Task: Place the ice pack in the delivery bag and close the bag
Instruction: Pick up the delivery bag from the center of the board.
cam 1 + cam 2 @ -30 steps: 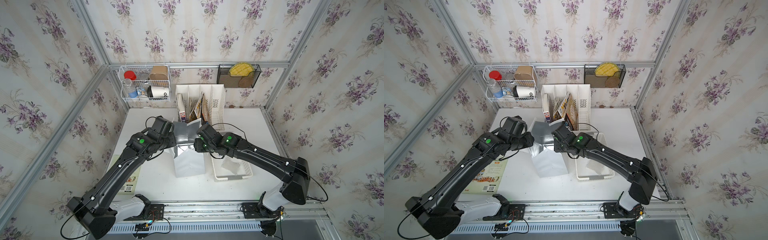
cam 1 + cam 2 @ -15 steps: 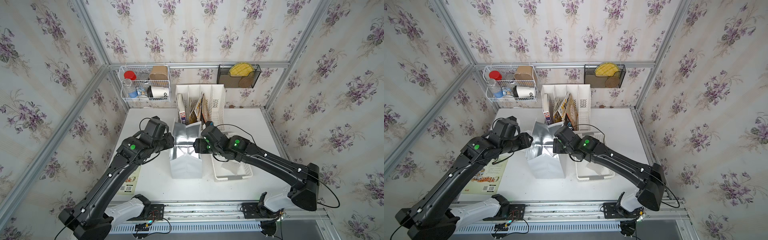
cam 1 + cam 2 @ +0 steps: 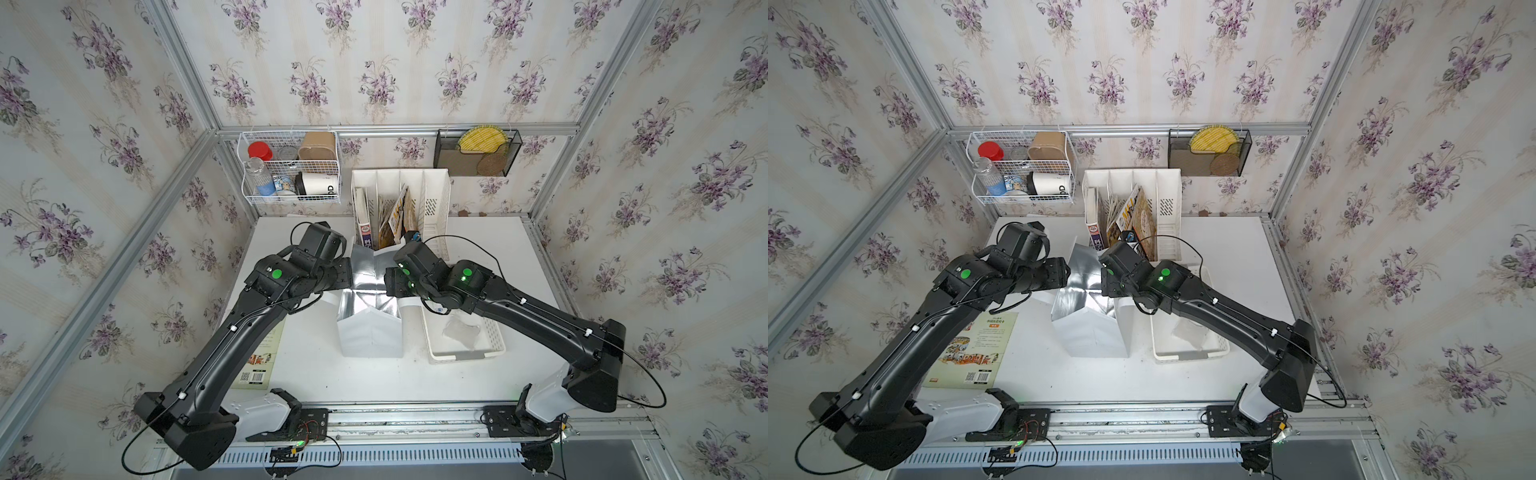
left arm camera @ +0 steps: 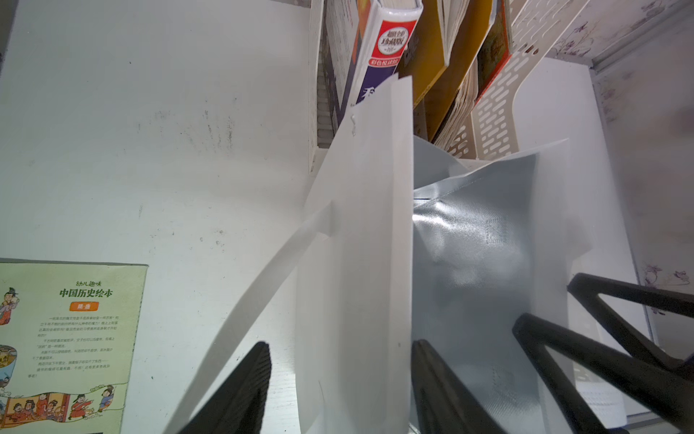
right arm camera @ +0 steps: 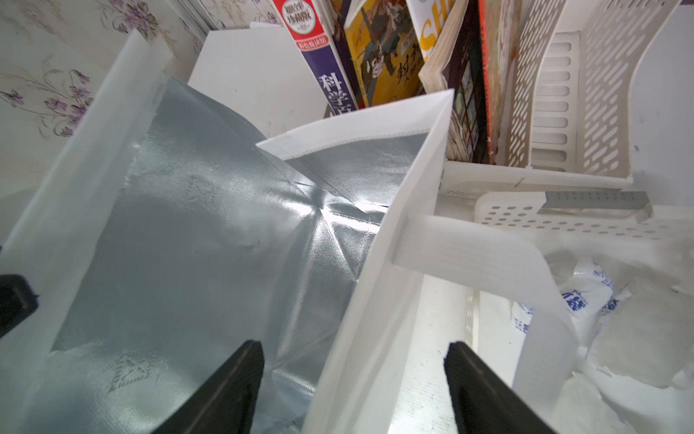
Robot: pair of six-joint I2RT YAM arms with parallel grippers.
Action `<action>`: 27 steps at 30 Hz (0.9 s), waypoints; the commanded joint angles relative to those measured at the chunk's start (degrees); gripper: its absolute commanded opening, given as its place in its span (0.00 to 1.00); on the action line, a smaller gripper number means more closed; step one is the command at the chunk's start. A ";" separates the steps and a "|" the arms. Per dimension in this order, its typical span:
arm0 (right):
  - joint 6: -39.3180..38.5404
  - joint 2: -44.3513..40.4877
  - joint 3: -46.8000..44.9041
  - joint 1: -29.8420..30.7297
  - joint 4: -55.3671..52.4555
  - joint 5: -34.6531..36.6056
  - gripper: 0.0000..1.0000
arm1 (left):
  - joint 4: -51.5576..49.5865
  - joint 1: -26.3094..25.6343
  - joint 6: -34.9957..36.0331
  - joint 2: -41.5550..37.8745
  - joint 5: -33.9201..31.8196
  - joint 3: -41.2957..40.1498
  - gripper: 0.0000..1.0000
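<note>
The white delivery bag stands upright mid-table, its silver-lined mouth open. My left gripper is open and straddles the bag's left wall, one finger outside and one inside. On the opposite side my right gripper is open too, with the right wall passing loosely between its fingers. The silver lining shows nothing inside the bag. The ice pack, a clear pouch with blue print, lies in the white basket just right of the bag.
The white perforated basket stands just off the bag's right side. A white file rack with books stands right behind the bag. A picture book lies flat at the left front. A wire basket and a black mesh holder hang on the back wall.
Both grippers have risen a little, and both have opened off the bag's walls. The bag has straightened up.
</note>
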 commanded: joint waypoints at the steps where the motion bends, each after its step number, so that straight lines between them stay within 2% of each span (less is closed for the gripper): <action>1: -0.23 0.09 -0.10 -0.03 -1.01 1.18 0.74 | 0.85 -0.02 1.86 1.76 0.70 0.04 0.62; 4: -0.24 -0.35 -0.85 -0.04 -0.51 0.79 0.64 | -0.42 -0.01 2.38 3.92 -1.75 1.04 0.59; 8: 0.02 -1.20 -2.11 -0.04 0.28 0.22 0.52 | -2.02 -0.01 2.31 5.49 -3.76 2.89 0.47; 15: 0.24 -2.40 -3.60 -0.01 1.50 -0.71 0.38 | -2.24 -0.01 1.93 4.60 -4.86 2.40 0.18; 18: 0.21 -2.71 -3.71 0.00 1.51 -1.07 0.28 | -4.04 -0.01 2.22 4.42 -6.66 3.66 0.03; 22: 0.44 -3.98 -4.96 0.00 3.27 -2.61 0.17 | -7.56 -0.01 2.35 3.28 -8.62 7.37 0.00; 27: 2.11 -6.26 -10.06 0.00 10.77 -8.58 0.17 | -10.45 -0.01 1.11 0.21 -8.21 10.67 0.00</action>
